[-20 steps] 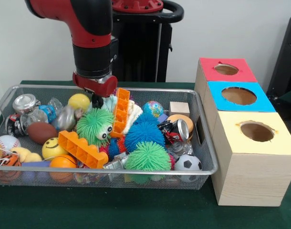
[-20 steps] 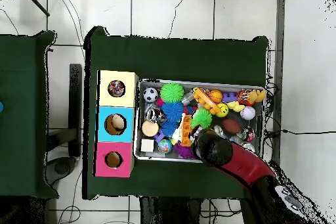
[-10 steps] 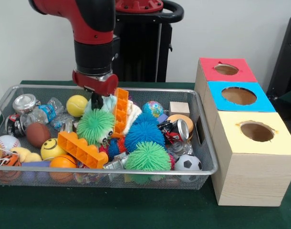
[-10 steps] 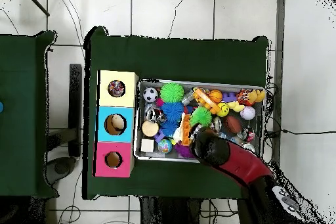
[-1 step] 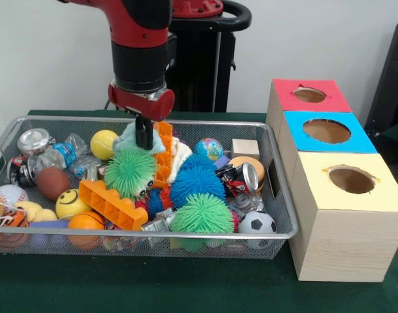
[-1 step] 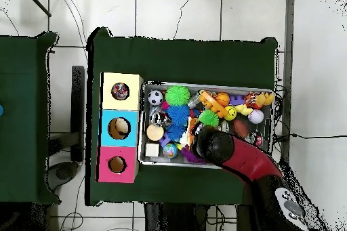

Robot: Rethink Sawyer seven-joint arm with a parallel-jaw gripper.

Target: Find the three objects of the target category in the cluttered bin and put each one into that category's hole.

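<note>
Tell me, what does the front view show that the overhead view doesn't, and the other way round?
Only the front view shows the gripper at the light blue cloth behind the green spiky ball, and the boxes' wooden sides. Only the overhead view shows things inside the yellow hole and blue hole, plus the floor round the table. Both show the bin, its toys and the arm.

Bin (image 5: 277,189) and three-hole box (image 5: 333,195) set side by side on table (image 5: 186,287).
Bin is packed with toys; gripper (image 5: 143,138) is positioned at the light blue cloth, behind the toothed block (image 5: 113,203).
</note>
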